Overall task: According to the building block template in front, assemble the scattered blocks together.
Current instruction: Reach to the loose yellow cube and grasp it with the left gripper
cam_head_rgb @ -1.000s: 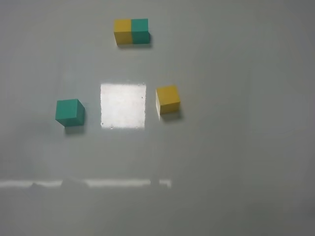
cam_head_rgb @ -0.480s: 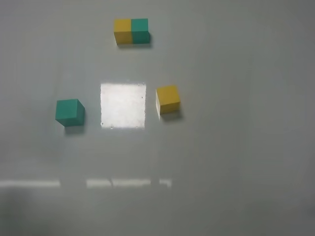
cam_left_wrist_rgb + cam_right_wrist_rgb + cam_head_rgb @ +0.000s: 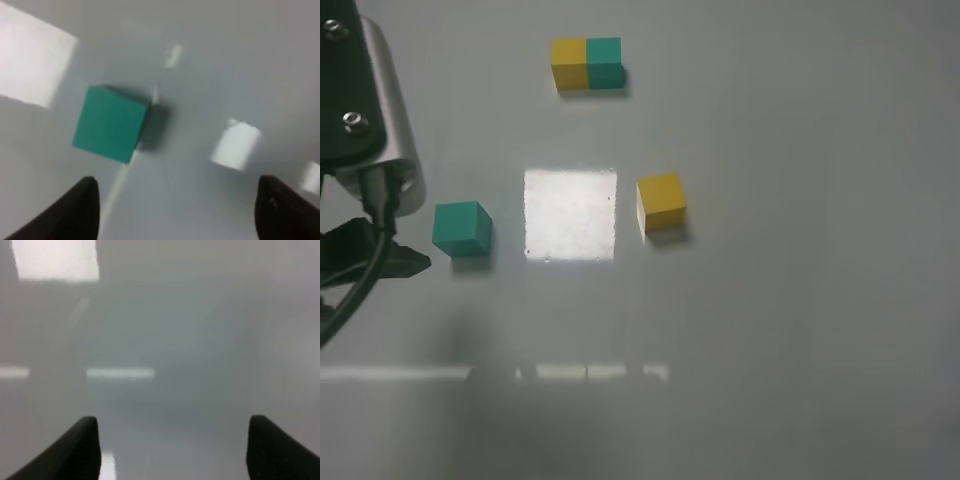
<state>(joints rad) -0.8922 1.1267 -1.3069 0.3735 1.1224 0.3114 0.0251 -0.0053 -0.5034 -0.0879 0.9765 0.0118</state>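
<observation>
The template (image 3: 587, 63), a small yellow-and-teal bar, lies at the far middle of the table. The loose teal cube (image 3: 460, 228) sits at the left and the loose yellow cube (image 3: 662, 202) right of centre, well apart. My left arm (image 3: 365, 120) reaches in at the left edge, its black finger (image 3: 408, 263) just left of the teal cube. In the left wrist view the left gripper (image 3: 177, 210) is open, with the teal cube (image 3: 111, 124) ahead of it and off to one side, untouched. My right gripper (image 3: 172, 450) is open over bare table and is out of the exterior view.
The grey table (image 3: 800, 300) carries a bright square light reflection (image 3: 570, 215) between the two loose cubes. A thin reflected stripe (image 3: 590, 372) runs nearer the front.
My left arm has come into the exterior view at the left edge, beside the teal cube. The cubes and the template have not moved.
</observation>
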